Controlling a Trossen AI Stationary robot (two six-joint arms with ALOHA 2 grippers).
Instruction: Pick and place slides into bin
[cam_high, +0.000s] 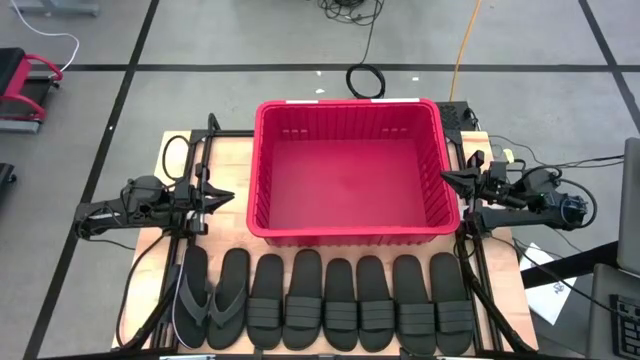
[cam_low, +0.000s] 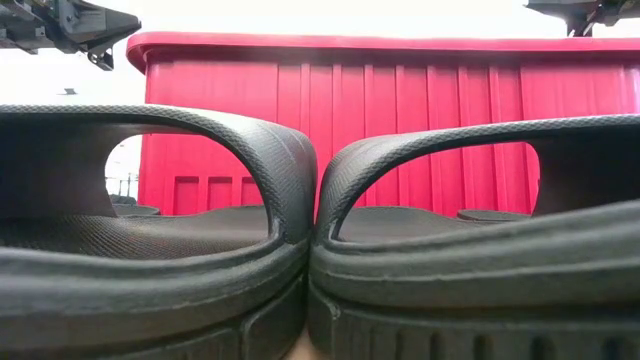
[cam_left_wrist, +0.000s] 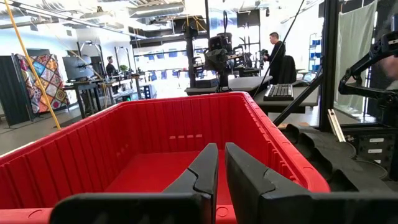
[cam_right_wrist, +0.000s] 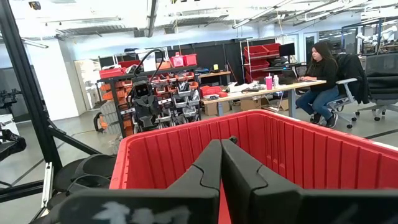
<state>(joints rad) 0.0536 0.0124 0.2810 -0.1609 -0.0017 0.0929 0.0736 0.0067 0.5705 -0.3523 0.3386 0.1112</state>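
Observation:
Eight black slides lie side by side, soles down, in a row along the table's near edge. Two are thong flip-flops (cam_high: 210, 298) at the left and six are banded slides (cam_high: 360, 300) to their right. Two banded ones fill the low view (cam_low: 200, 200). The red bin (cam_high: 350, 105) stands behind them at the table's middle, nothing in it. My left gripper (cam_high: 228, 197) hovers shut just off the bin's left wall, pointing at it (cam_left_wrist: 221, 149). My right gripper (cam_high: 447, 177) hovers shut at the bin's right rim (cam_right_wrist: 221, 143). Neither touches anything.
Black frame rails (cam_high: 190, 150) run along both table sides beside the arms. Cables (cam_high: 365, 80) lie on the floor behind the bin. People sit and stand at desks in the room beyond (cam_right_wrist: 320, 68).

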